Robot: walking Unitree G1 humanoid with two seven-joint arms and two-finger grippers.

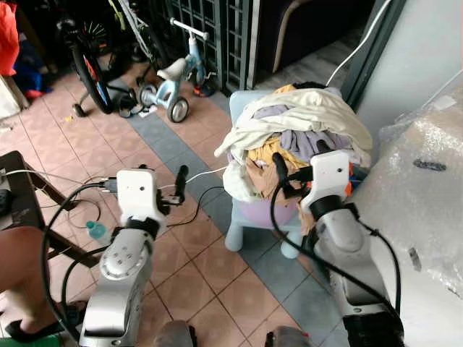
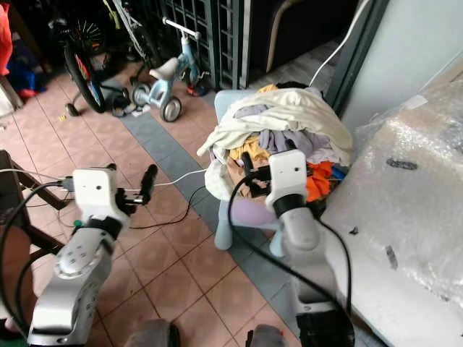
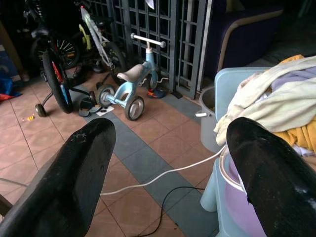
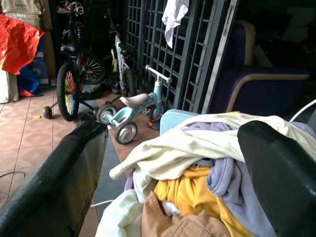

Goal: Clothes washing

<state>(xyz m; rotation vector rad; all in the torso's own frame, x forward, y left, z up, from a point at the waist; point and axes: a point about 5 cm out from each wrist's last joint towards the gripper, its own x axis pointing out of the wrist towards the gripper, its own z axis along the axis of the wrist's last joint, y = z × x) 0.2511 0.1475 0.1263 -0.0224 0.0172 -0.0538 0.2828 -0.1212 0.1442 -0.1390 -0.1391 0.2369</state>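
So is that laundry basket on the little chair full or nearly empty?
Full, overfull in fact. The purple laundry basket on the light blue chair holds a heap of clothes mounded well above its rim, with a cream garment draped over the top.

Heap of clothes (image 1: 296, 130) in a basin (image 1: 264, 211) on a stool (image 1: 249, 231), tricycle (image 1: 170, 83) behind, left

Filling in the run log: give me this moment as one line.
phase: approach | right tool: open, at clothes pile | left tool: open, over floor | pile on blue chair
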